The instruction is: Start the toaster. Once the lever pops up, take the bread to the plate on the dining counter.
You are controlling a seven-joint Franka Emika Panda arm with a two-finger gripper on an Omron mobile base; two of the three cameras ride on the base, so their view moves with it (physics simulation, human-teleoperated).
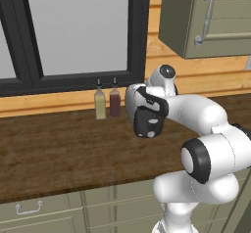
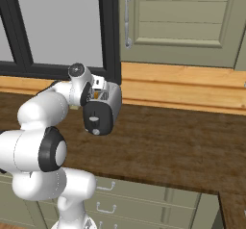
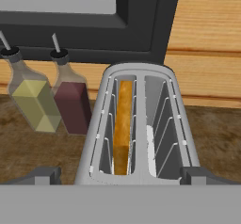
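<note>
The silver toaster stands on the dark wood worktop below the window. Its black end panel faces the robot, with the pale lever above the white knob. The bread stands sunk in the left slot, orange-brown; the right slot holds nothing. My gripper hovers just above the toaster's near end, open, with one fingertip on either side of the body and nothing held. The arm covers most of the toaster in the left base view, where its end panel shows. The plate and the dining counter are out of view.
A yellow bottle and a dark red bottle stand close to the toaster's left, against the wooden back wall. A wall cabinet hangs above and to the right. Olive drawers run under the worktop.
</note>
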